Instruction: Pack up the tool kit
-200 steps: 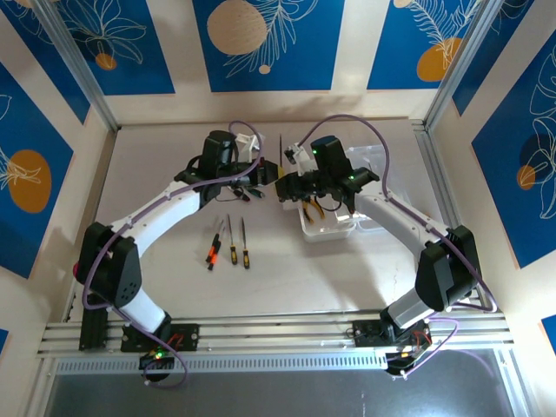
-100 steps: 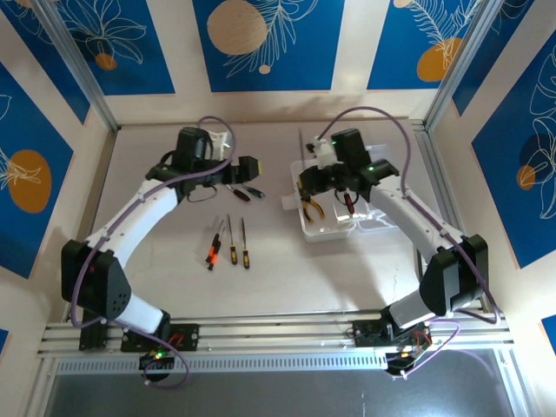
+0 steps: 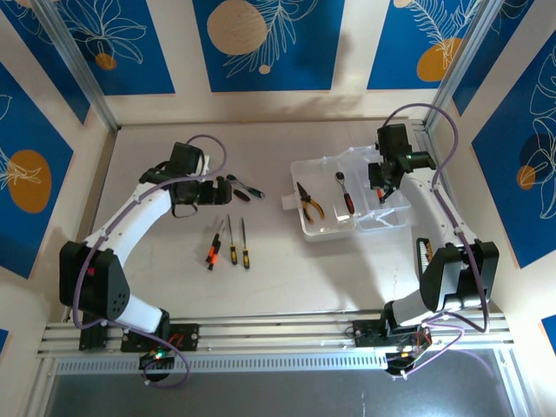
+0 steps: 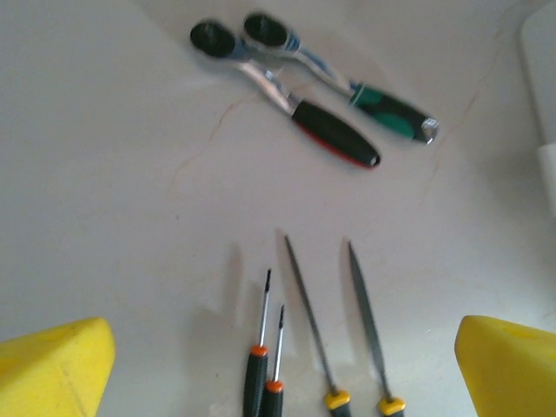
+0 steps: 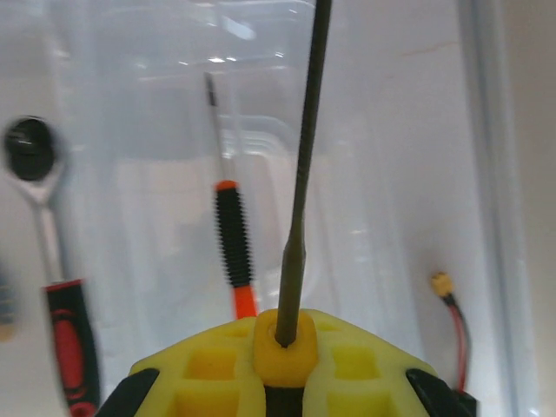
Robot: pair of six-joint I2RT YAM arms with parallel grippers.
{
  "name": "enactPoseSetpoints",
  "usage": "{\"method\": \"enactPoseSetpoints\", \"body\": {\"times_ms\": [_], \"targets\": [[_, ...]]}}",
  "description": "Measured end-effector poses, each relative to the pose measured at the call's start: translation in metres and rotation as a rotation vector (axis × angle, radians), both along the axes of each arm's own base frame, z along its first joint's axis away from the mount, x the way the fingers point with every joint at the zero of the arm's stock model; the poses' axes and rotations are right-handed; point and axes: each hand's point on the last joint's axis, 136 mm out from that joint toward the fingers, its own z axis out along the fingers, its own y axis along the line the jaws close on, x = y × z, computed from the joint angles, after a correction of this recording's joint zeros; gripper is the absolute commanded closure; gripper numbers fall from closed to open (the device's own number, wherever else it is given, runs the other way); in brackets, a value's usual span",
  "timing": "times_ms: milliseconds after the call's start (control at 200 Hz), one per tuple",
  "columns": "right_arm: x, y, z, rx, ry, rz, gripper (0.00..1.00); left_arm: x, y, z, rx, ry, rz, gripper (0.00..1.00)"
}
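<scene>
Case (image 3: 327, 222) — clear, open | pliers (image 3: 309, 201), wrench (image 3: 345, 191) inside | right hand (image 5: 279, 349) grips screwdriver (image 5: 305, 156)

Left end effector (image 4: 282, 365) at full spread, right end effector (image 5: 280, 352) tight (around a thin-shafted tool (image 5: 306, 130)).

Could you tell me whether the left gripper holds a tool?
No, the left gripper stands open and empty above screwdrivers lying on the table.

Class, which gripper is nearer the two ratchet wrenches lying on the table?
Left. The left gripper is just left of the ratchet wrenches; the right gripper, holding a yellow-and-black-handled tool, is over the clear case.
</scene>
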Motion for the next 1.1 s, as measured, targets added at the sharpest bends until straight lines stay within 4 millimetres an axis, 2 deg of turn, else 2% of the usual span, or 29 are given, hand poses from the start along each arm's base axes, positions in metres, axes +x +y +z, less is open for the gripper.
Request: {"method": "enactPoseSetpoints", "body": {"times_ms": [135,390,460,710,895,985,1041,1101], "targets": [[0.001,-0.016,-0.009,-0.096,0.038,-0.021,1.0,-0.006,0.002,-0.01,0.011,0.026,0.002,0.0],[0.006,-0.027,-0.046,-0.196,0.162,-0.017,1.0,-0.014,0.005,-0.023,0.021,0.061,0.002,0.0],[0.007,-0.029,-0.046,-0.209,0.164,-0.022,0.94,-0.014,0.005,-0.024,0.021,0.062,0.003,0.0],[0.006,-0.037,-0.045,-0.233,0.166,-0.045,0.64,-0.012,0.004,-0.028,0.023,0.07,0.003,0.0],[0.005,-0.041,-0.042,-0.242,0.162,-0.064,0.57,-0.012,0.004,-0.032,0.027,0.083,0.003,0.0],[0.005,-0.042,-0.039,-0.242,0.152,-0.073,0.49,-0.012,0.004,-0.038,0.033,0.098,0.004,0.0],[0.003,-0.041,-0.037,-0.241,0.149,-0.071,0.38,-0.011,0.005,-0.042,0.044,0.108,0.008,0.0],[0.002,-0.037,-0.031,-0.226,0.131,-0.072,0.09,-0.008,0.008,-0.047,0.066,0.118,0.017,0.0]]}}
